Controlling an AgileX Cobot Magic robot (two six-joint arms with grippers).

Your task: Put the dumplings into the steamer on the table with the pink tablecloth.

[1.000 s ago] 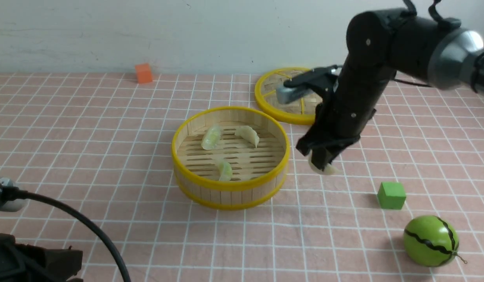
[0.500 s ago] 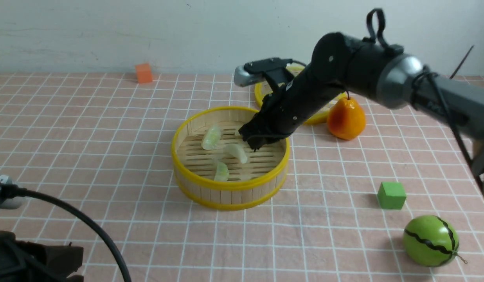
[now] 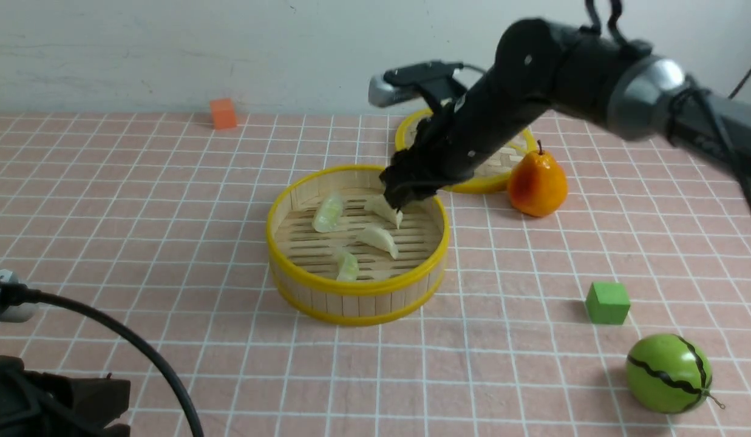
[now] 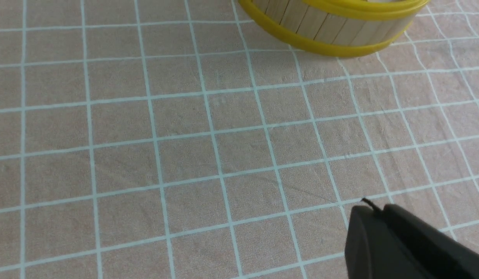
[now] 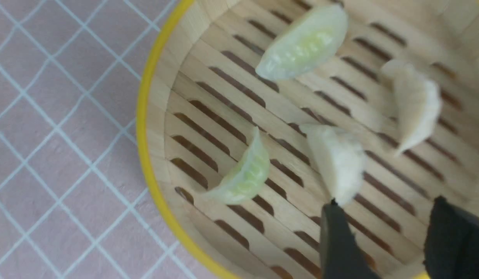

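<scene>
Front view, frame centre: four dumplings [image 3: 380, 240] lie in the steamer [image 3: 357, 290]; right gripper [image 3: 402, 199] released, empty; left gripper [image 4: 369, 211] clenched; task looks done.

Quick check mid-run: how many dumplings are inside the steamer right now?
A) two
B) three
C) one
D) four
D: the right wrist view shows four dumplings lying on the slatted floor of the steamer, two pale green and two cream-white. The right gripper is open and empty, and the front view shows none on the pink tablecloth.
</scene>
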